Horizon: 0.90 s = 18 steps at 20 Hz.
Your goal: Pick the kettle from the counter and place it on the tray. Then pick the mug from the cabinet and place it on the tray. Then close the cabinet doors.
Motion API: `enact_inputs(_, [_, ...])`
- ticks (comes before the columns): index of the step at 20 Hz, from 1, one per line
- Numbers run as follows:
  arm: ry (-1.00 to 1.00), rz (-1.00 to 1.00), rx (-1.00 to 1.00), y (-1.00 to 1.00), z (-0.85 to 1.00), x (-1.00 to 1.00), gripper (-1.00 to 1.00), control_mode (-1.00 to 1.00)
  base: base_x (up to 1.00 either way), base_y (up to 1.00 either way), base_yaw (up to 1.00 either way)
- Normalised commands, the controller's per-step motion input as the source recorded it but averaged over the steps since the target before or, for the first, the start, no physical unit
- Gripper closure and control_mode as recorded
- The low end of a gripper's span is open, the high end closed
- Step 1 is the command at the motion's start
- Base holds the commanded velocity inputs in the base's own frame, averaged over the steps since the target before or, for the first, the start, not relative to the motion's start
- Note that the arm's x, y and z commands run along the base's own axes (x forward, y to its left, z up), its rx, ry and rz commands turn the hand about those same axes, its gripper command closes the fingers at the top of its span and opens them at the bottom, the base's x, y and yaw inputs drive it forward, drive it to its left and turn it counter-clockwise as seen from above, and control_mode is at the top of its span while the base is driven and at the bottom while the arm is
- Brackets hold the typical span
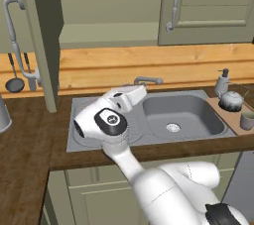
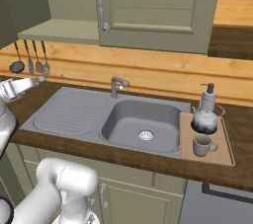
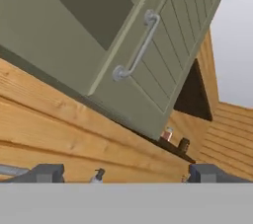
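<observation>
1. Two task things sit on the tray, just right of the sink on the desk: the kettle at the back, the mug in front of it.
2. The soap dispenser stands behind the kettle.
3. Above the sink, the cabinet has its right door nearly shut and its left door swung wide open.
4. The gripper is released, its fingers spread wide, holding nothing, pointing up at the right door's bar handle.
</observation>
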Motion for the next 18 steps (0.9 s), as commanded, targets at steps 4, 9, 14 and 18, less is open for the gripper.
enact_inputs(4, [0.0, -0.27, -0.25, 0.73, 0.2, -0.18, -1.0, -1.0, 0.0, 0.0, 0.0])
enact_inputs(9, [0.09, -0.19, -0.27, 0.58, 0.4, -0.05, -1.0, -1.0, 0.0, 0.0, 0.0])
enact_inputs(14, [0.1, -0.09, -0.34, 0.75, -0.08, 0.03, -1.0, -1.0, 0.0, 0.0, 0.0])
enact_inputs(18, [0.03, 0.0, -0.24, 0.48, -0.4, 0.13, -1.0, -1.0, 0.0, 0.0, 0.0])
